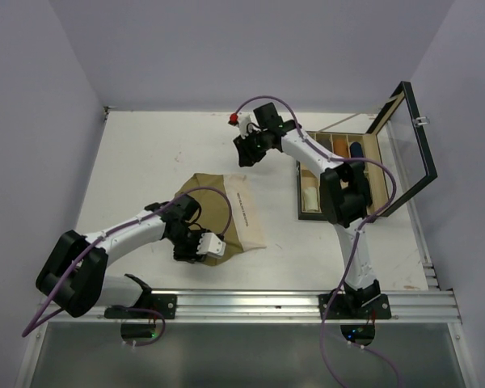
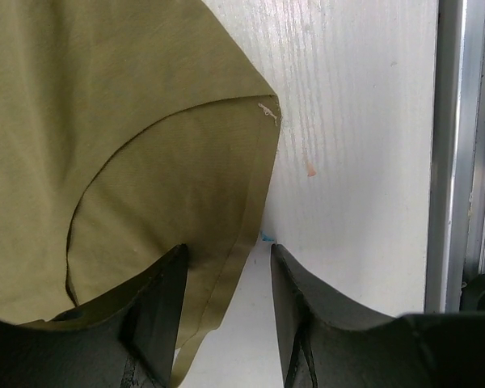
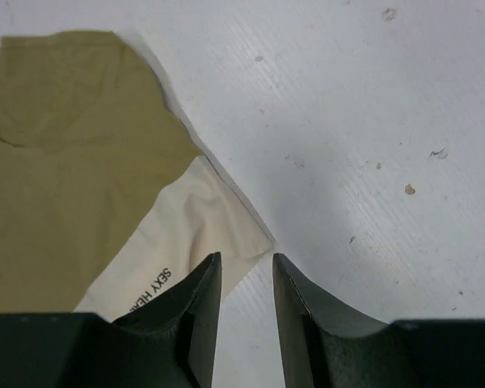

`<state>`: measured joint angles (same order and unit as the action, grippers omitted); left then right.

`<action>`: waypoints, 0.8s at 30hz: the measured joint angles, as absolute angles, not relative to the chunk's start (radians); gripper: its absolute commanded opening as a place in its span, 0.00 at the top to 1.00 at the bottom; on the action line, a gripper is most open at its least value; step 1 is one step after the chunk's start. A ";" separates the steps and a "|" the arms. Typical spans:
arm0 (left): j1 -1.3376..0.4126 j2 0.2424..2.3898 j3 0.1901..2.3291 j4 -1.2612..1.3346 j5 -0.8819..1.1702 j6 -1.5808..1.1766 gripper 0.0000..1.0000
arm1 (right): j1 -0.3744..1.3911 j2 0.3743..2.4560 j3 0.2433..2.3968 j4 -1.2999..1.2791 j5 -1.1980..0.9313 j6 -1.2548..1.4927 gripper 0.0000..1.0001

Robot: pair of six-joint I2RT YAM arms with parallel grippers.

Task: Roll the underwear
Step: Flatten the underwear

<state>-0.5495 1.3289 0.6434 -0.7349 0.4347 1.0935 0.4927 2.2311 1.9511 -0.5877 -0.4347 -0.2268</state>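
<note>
The fingers (image 2: 158, 315) of the left gripper (image 2: 226, 267) stand spread, with nothing pinched. The olive-tan underwear (image 2: 129, 162) lies flat on the white table (image 2: 364, 162). A leg corner of it points toward the metal rail (image 2: 453, 162) at the near edge. The hem of that leg runs down into the gap between the fingers, close against the left-hand one. The cloth passes below that finger, and whether the finger touches it cannot be told. The other finger is over bare table.

The fingers (image 3: 307, 323) of the right gripper (image 3: 246, 263) are also spread and hold nothing. The cream waistband (image 3: 194, 226), printed with dark letters, ends in a corner just ahead of the gap. The band's end passes under the left-hand finger, while the right-hand finger is over bare table.

From above, the underwear sits between the two arms, with its waistband toward the right. The left gripper is at its near edge and the right gripper just beyond its far corner. An open box (image 1: 300, 198) stands well apart on the right.
</note>
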 measured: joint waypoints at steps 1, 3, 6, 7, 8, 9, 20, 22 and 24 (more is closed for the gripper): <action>-0.550 1.330 0.644 -0.735 0.434 1.093 0.51 | 0.493 2.247 1.959 -0.598 -0.431 -0.252 0.62; -0.550 1.332 0.645 -0.735 0.434 1.093 0.51 | 0.495 2.266 1.959 -0.624 -0.426 -0.291 0.58; -0.550 1.338 0.649 -0.735 0.434 1.093 0.51 | 0.506 2.270 1.942 -0.645 -0.410 -0.342 0.57; -0.550 1.341 0.651 -0.735 0.434 1.093 0.51 | 0.511 2.271 1.942 -0.648 -0.408 -0.358 0.57; -0.550 1.343 0.653 -0.735 0.434 1.093 0.51 | 0.517 2.271 1.942 -0.648 -0.407 -0.369 0.57; -0.550 1.345 0.654 -0.735 0.434 1.093 0.51 | 0.524 2.271 1.942 -0.648 -0.406 -0.383 0.57; -0.549 1.351 0.658 -0.735 0.434 1.094 0.51 | 0.551 2.333 1.945 -0.641 -0.379 -0.525 0.61; -0.549 1.353 0.659 -0.735 0.434 1.093 0.51 | 0.551 2.352 1.945 -0.643 -0.370 -0.551 0.64; -0.547 1.356 0.661 -0.735 0.434 1.094 0.51 | 0.551 2.362 1.947 -0.636 -0.356 -0.573 0.77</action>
